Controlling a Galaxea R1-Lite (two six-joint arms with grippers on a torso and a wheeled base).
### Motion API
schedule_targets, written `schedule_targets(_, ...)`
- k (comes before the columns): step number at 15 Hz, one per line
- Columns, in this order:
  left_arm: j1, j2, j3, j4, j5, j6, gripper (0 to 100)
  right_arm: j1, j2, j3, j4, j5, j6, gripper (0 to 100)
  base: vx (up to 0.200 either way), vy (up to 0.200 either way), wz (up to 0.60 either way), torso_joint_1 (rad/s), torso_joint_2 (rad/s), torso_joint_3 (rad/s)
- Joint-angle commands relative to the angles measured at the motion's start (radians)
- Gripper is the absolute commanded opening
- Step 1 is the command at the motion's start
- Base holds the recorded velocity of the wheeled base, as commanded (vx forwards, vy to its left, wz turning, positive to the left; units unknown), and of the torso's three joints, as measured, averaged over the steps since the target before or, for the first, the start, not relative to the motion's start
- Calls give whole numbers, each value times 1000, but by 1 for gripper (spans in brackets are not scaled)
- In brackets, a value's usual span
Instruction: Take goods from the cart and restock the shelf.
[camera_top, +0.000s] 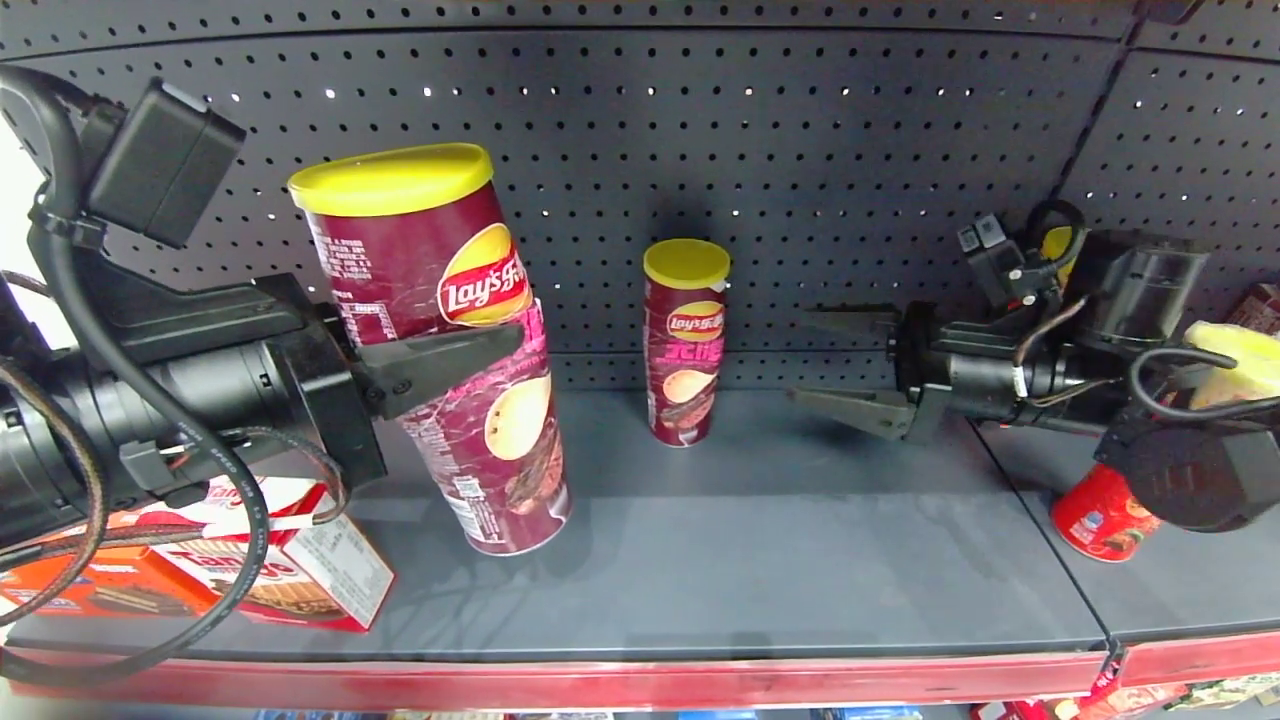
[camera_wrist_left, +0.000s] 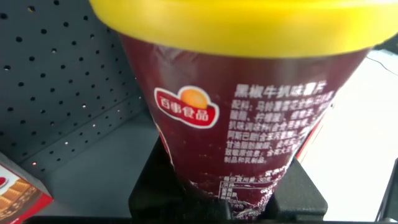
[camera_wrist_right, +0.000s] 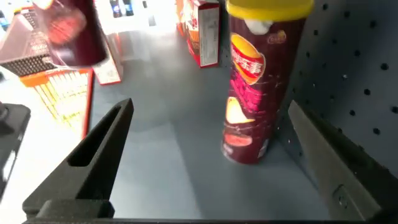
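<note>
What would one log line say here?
left gripper: shut on tilted chip can | right gripper: open | second can: upright on shelf

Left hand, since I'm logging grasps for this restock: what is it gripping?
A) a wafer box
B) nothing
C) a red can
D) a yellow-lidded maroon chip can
D: the left hand is shut on the tilted maroon chip can, which carries a yellow lid.

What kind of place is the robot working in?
Most likely a shop aisle: a grey shelf with a pegboard back and red front strip, stocked with a chip can and snack boxes.
</note>
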Motion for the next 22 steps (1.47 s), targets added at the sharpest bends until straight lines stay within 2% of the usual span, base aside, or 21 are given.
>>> schedule_targets(1,0,1,-6,-1,-3,0,0,-1,114,-69,-23,18,-3,100,0,0,0,0,0,0)
schedule_targets(5,-2,-2,-20,4,-10,0,0,10,212,-170,-23,15,-3,100,0,0,0,0,0,0)
schedule_targets(8,-2,-3,-20,1,-12,-34,0,15,281,-242,-21,14,0,100,0,0,0,0,0,0)
schedule_targets(11,0,-5,-20,1,-10,-35,0,18,311,-269,-15,14,0,100,0,0,0,0,0,0)
schedule_targets(12,0,-11,-14,1,-10,-58,0,58,353,-303,-15,14,0,100,0,0,0,0,0,0)
schedule_targets(13,0,-9,-14,-1,-10,-63,0,73,372,-314,-15,12,0,100,0,0,0,0,0,0)
schedule_targets(20,0,-3,-18,-1,-10,-63,0,117,395,-319,-20,8,0,100,0,0,0,0,0,0)
schedule_targets(22,0,-3,-14,-1,-10,-63,0,116,396,-326,-15,-29,0,100,0,0,0,0,0,0)
